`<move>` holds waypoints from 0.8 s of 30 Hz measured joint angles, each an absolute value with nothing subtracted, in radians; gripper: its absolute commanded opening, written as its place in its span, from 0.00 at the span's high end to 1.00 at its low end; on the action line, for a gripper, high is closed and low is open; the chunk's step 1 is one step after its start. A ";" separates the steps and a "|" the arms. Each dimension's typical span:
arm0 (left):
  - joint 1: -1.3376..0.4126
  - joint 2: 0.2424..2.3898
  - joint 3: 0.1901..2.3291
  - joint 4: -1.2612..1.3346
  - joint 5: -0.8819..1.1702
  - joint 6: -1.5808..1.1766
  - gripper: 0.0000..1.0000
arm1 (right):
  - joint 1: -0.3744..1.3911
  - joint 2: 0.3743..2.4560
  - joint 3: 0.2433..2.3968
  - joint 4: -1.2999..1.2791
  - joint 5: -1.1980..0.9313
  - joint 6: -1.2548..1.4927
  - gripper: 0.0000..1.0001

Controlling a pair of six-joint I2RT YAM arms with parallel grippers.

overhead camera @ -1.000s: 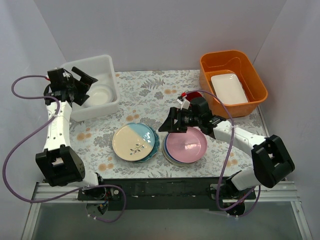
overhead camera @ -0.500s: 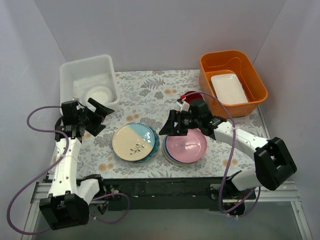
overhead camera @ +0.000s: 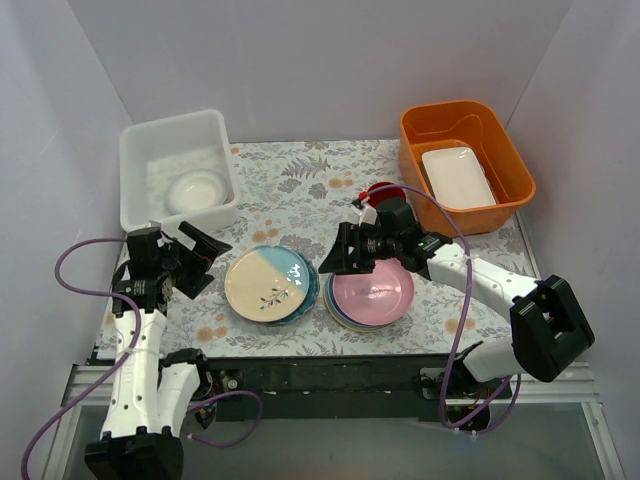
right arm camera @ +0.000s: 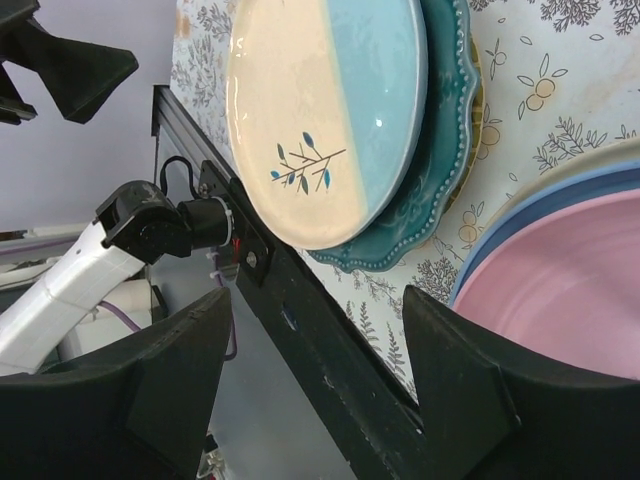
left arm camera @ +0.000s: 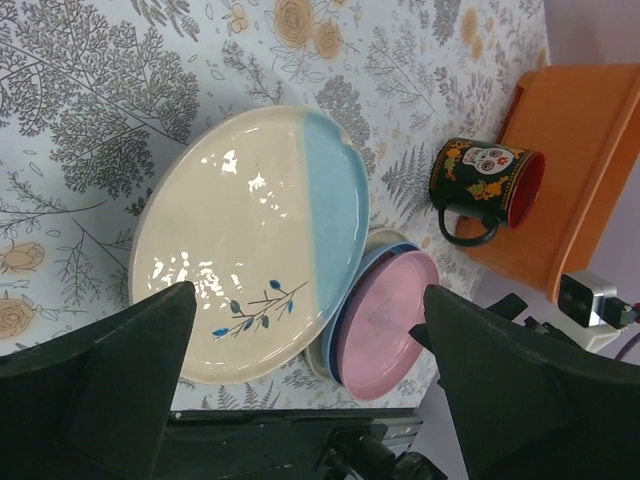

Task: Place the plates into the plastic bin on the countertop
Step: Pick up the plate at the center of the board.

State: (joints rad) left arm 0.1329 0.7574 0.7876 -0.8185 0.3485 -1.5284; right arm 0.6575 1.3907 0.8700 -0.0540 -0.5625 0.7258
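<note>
Both grippers stand open above the surface (overhead camera: 300,190).
Top view: your left gripper (overhead camera: 205,262) hovers beside the cream-and-blue plate (overhead camera: 265,283), and your right gripper (overhead camera: 335,255) is at the left rim of the pink plate (overhead camera: 375,290). One pale plate (overhead camera: 197,190) lies in the plastic bin (overhead camera: 130,175). Left wrist: spread fingers (left arm camera: 100,390) frame both plates. Right wrist: jaws wide, holding nothing.

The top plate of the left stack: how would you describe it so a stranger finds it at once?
On the flowered cloth, two stacks of plates sit near the front edge. The top plate of the left one is half cream, half light blue, with a small painted twig, unlike the teal plate beneath it and the pink plate topping the other.
</note>
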 measured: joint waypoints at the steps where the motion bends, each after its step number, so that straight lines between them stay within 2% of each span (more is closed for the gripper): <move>1: 0.132 0.762 0.780 -0.819 0.347 -1.524 0.02 | 0.660 1.394 0.872 -0.054 -0.561 0.725 0.25; 17: 0.122 0.834 0.670 -0.867 0.296 -1.417 0.02 | 0.773 1.566 0.926 -0.053 -0.496 0.736 0.36; 24: 0.081 0.862 0.599 -0.840 0.295 -1.415 0.02 | 0.786 1.596 0.926 -0.046 -0.453 0.757 0.38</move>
